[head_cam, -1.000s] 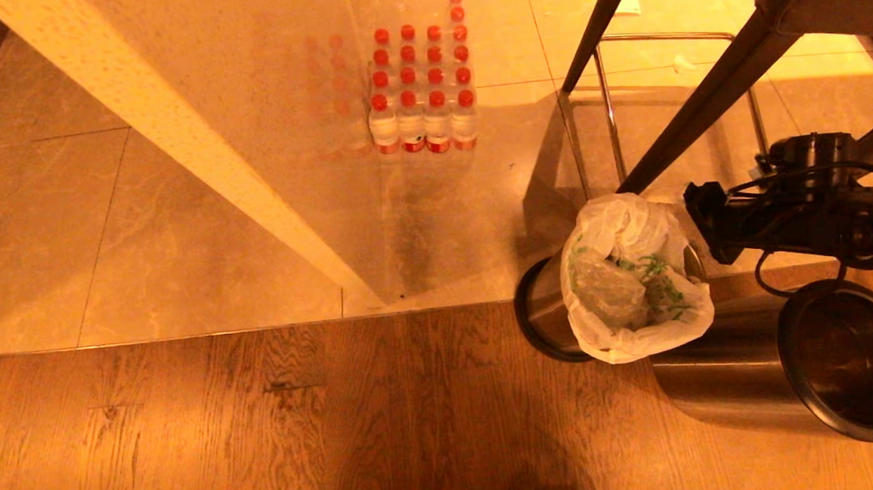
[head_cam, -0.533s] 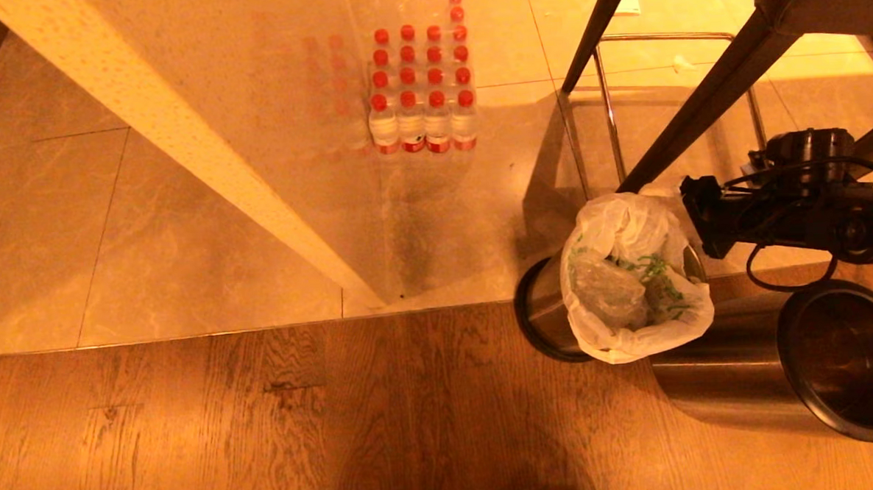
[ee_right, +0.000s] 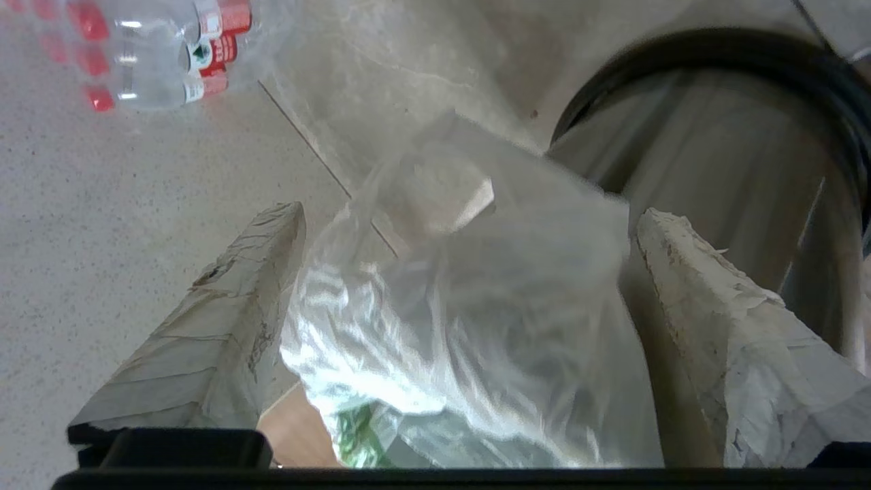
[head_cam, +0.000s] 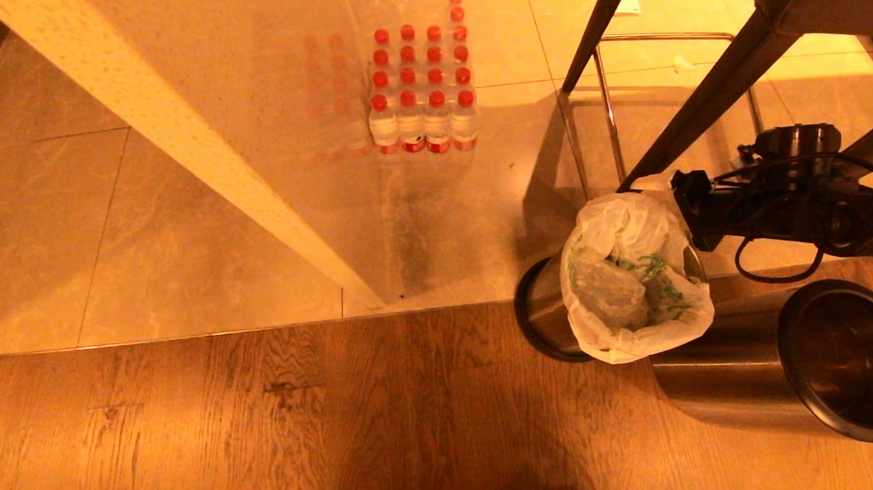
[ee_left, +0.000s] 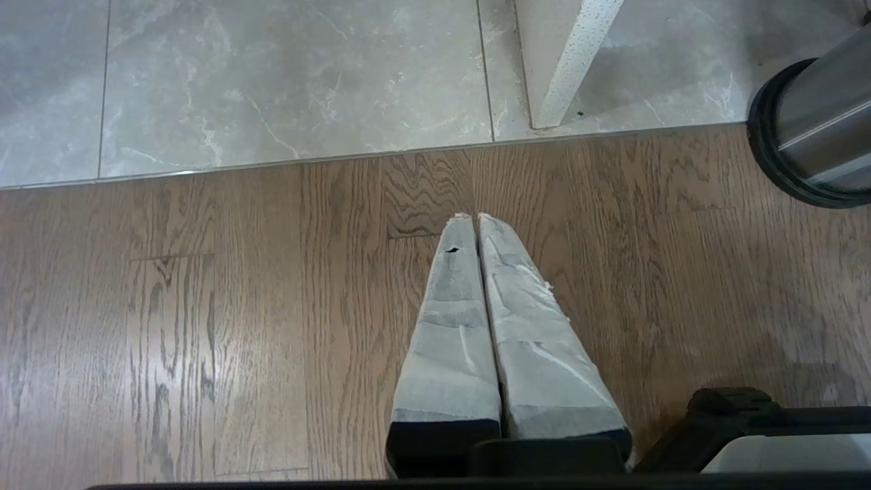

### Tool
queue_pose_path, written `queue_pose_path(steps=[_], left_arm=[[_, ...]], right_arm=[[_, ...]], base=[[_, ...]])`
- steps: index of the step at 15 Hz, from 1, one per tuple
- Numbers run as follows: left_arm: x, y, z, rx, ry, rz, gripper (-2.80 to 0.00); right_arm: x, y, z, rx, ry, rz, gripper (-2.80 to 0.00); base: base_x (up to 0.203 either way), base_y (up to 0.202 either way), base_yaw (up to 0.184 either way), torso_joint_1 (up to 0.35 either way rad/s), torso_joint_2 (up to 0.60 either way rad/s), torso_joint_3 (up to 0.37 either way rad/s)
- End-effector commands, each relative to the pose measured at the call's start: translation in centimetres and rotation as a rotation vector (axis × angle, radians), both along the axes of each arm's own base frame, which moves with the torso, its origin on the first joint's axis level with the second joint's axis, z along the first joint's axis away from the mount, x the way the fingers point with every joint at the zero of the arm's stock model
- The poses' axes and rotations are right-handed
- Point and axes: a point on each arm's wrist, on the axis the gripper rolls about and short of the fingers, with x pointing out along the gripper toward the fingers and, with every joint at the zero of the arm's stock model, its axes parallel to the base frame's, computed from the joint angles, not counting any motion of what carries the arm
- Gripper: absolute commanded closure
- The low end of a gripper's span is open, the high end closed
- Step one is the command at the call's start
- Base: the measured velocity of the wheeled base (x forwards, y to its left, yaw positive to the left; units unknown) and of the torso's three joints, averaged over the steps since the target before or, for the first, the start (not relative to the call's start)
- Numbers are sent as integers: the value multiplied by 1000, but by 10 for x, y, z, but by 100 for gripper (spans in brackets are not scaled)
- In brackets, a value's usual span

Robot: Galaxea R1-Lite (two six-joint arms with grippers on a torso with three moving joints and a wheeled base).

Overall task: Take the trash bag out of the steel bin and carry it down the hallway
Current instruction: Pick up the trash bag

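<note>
Nearest the robot is a wood-plank floor (head_cam: 268, 429). On it, just to the right of the steel bin (head_cam: 546, 314), a second steel bin (head_cam: 781, 366) stands empty, its dark inside showing. The steel bin itself stands at the seam where the wood meets the grey marbled tiles (head_cam: 149, 235). The trash bag (head_cam: 633, 266), thin white plastic with green print, sits inside the steel bin, its crumpled top spilling over the rim.

The right gripper (ee_right: 469, 272) reaches in from the right of the steel bin, level with the bag's far upper edge. Its two taped fingers (ee_right: 224, 327) stand wide apart with the bag's bunched top between them, not clamped on it.

The left gripper (ee_left: 476, 216) hangs over the wood floor, left of the steel bin, fingers pressed together, holding nothing.

Beyond the steel bin rise dark table legs (head_cam: 703, 101) and a metal frame (head_cam: 607, 105). Farther left, a pack of red-capped water bottles (head_cam: 421, 91) stands on the tiles beside a pale wall corner (head_cam: 181, 138).
</note>
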Motion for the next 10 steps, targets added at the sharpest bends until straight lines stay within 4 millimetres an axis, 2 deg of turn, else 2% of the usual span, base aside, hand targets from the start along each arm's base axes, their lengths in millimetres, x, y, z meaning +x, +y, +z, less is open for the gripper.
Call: queue_pose_path(steps=[1, 5, 10], left_arm=[[0, 0, 0, 0, 0, 1, 0], [0, 0, 0, 0, 1, 0, 0], [0, 0, 0, 0, -1, 1, 0]], right_arm=[[4, 2, -1, 5, -3, 6, -280], [12, 6, -4, 4, -4, 19, -280], [22, 20, 1, -12, -49, 50, -280]], base=[[0, 0, 0, 0, 0, 0], [0, 0, 0, 0, 0, 0], [0, 0, 0, 0, 0, 0]])
